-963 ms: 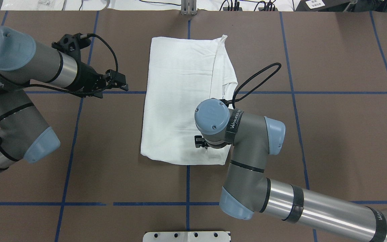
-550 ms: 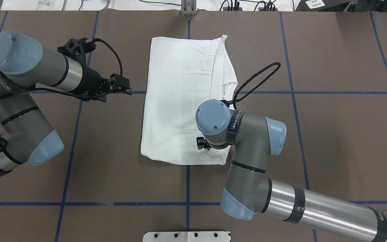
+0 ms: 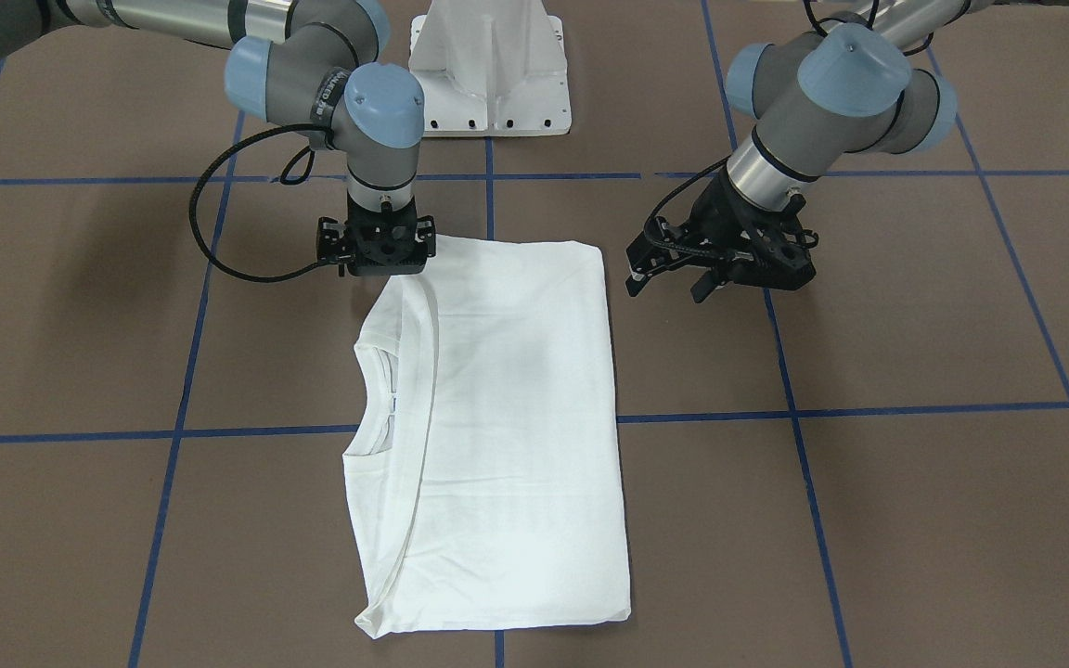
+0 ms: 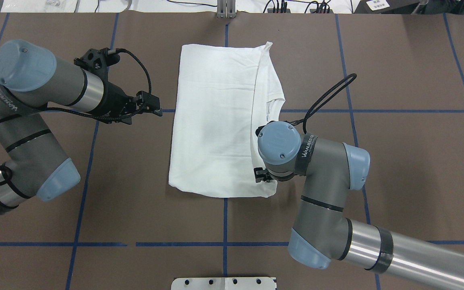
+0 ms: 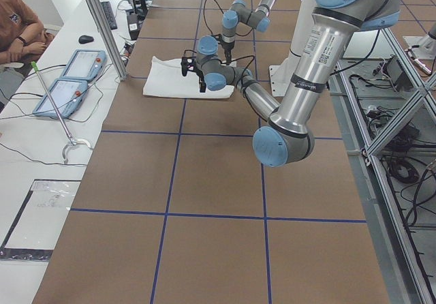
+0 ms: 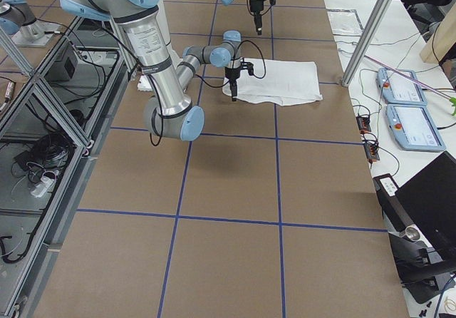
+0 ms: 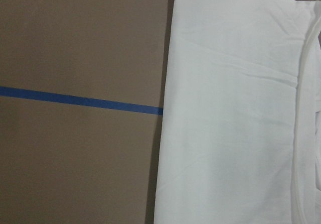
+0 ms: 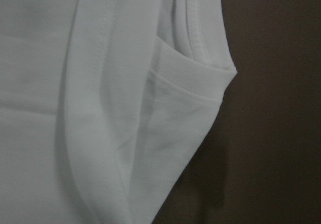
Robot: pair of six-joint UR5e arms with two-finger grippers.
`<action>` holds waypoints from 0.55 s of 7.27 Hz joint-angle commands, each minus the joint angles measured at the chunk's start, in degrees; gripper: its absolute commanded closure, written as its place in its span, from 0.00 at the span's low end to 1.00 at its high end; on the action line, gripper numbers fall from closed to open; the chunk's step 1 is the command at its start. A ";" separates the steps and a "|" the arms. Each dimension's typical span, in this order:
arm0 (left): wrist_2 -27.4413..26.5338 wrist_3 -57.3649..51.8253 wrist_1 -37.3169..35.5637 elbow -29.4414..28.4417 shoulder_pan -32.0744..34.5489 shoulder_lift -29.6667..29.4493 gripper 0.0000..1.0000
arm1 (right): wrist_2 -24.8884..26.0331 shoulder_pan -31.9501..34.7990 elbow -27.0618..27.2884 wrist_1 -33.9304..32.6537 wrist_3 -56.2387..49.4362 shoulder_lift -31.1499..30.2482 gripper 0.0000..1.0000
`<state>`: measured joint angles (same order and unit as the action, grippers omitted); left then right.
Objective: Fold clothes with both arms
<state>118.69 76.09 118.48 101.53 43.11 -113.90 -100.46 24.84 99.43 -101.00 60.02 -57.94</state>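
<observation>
The clothes are one white shirt (image 4: 216, 121), folded into a long rectangle at the table's middle, plain side up. Its ribbed collar (image 3: 377, 408) shows along the edge on my right. My left gripper (image 3: 666, 283) hovers open and empty just off the shirt's left edge (image 4: 157, 109), fingers pointing at the cloth. In the left wrist view that edge of the shirt (image 7: 235, 123) lies flat. My right gripper (image 3: 379, 269) points straight down over the shirt's near right corner. The wrist (image 4: 278, 143) hides its fingers from above, but they are open. The right wrist view shows layered folds (image 8: 100, 108) and brown table beside them.
The white pedestal base (image 3: 488, 65) stands at the table's near edge, behind the shirt's near end. Blue tape lines (image 4: 377, 111) grid the brown table. Beyond the far edge, a side bench carries two tablets (image 5: 68, 79), and a seated person (image 5: 20, 24) is beside it.
My right arm has slid to the right along the shirt's near end, to its corner. My left gripper has crept a little closer to the shirt's left edge. The shirt has not moved.
</observation>
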 commanded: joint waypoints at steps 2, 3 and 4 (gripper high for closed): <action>-0.04 1.87 0.00 0.51 -1.45 -0.71 0.00 | 0.17 0.91 7.51 -0.43 -2.45 -8.49 0.00; -0.13 2.04 0.00 0.51 -1.54 -1.06 0.00 | 0.00 2.13 8.14 -0.60 -3.24 -7.89 0.00; -0.04 2.13 0.00 0.51 -1.54 -1.07 0.00 | -0.09 3.36 8.15 0.09 -3.77 -7.02 0.00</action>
<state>118.61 78.03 118.49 102.01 41.67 -114.80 -100.43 26.77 106.98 -101.37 57.07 -65.47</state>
